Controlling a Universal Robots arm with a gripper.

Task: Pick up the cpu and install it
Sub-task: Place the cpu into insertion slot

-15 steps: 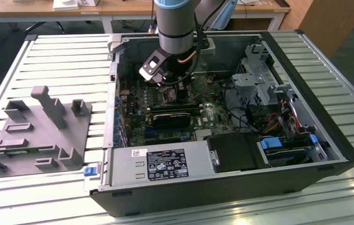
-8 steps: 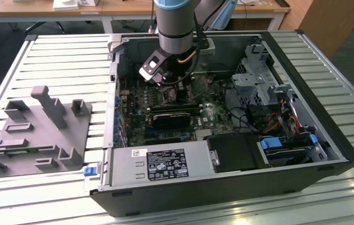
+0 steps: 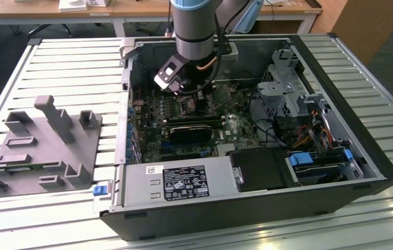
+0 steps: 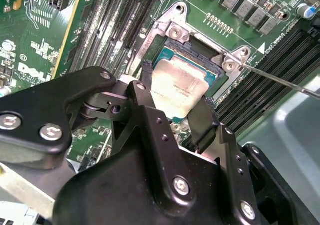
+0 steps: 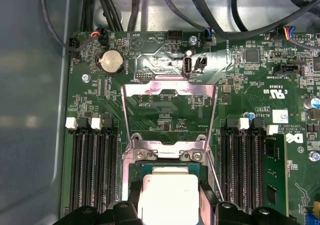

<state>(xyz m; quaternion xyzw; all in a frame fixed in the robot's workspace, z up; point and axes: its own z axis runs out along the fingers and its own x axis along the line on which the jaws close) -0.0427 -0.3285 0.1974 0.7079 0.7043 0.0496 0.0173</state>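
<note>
Jaws clenched on the cpu [image 4: 181, 87], socket [image 4: 175, 32] just beneath them.
Light, stiff, probably fragile underneath and slick on top: grip opposite edges.

I was working in what looked like a robotics lab set up in an office-like room. A white slatted metal tabletop [image 3: 57, 57] carried an opened computer case [image 3: 252, 213] lying on its side, its motherboard [image 5: 165, 110] bare. A grey plastic fixture [image 3: 40, 151] sat near the edge at the exterior view's left. A robot arm [image 3: 194, 26] hung over the case, and wooden desks [image 3: 43, 13] stood beyond the far edge.
</note>
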